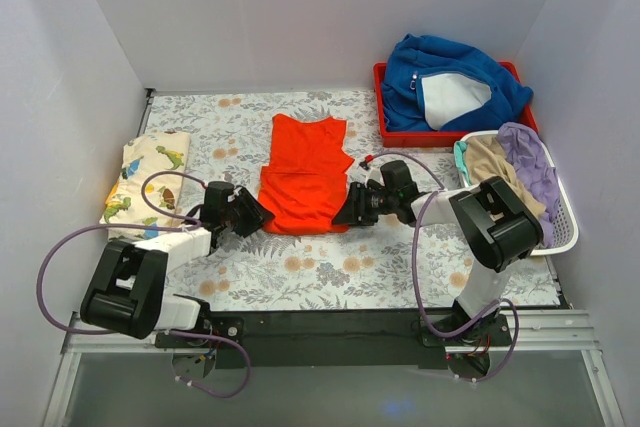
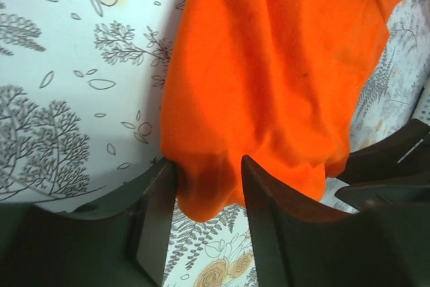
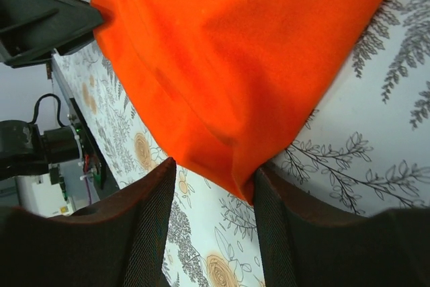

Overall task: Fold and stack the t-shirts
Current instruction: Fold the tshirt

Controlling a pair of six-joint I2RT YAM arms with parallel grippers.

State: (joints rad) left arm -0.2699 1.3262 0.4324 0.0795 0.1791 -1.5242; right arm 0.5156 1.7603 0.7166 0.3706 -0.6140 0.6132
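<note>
1. Cream cloth t-shirt printed with green and yellow dinosaurs (image 1: 150, 182): lies folded in an oblong at the left edge of the flower-patterned bench (image 1: 330, 277). Judged finished, and the likely base of the stack.
2. Bright orange-red cloth t-shirt (image 1: 305, 172): flat at mid-bench, neck toward the back wall, hem turned up to mid-shirt, a folded edge toward the arms. It looks narrowed, as if the sides are turned in, though I am not certain. The end-to-end fold is not yet made and the shirt is not stacked.
3. Left fingers (image 1: 252, 215): about half apart, astride the near-left corner. Cloth is bunched between them and touches both, but no clamp is visible.
4. Right fingers (image 1: 348, 209): likewise part open around the near-right corner. Only the corner's tip lies between them, and bench shows through the gap.
5. Step in hand, as I judge it: taking both near corners to pull the shirt toward the arms.
6. Possibly left to do: a white plastic basket (image 1: 568, 227) at the right holds beige, lilac and teal garments, and I cannot tell if they are t-shirts. The thick blue garment (image 1: 440, 62) in the red tray (image 1: 415, 137) is not part of this task.
7. Room:
   - Bare bench lies beyond the neck and in the strip between the two shirts.
   - The tray sits near the orange shirt's far-right shoulder.
   - The basket is just beside the right arm.
</note>
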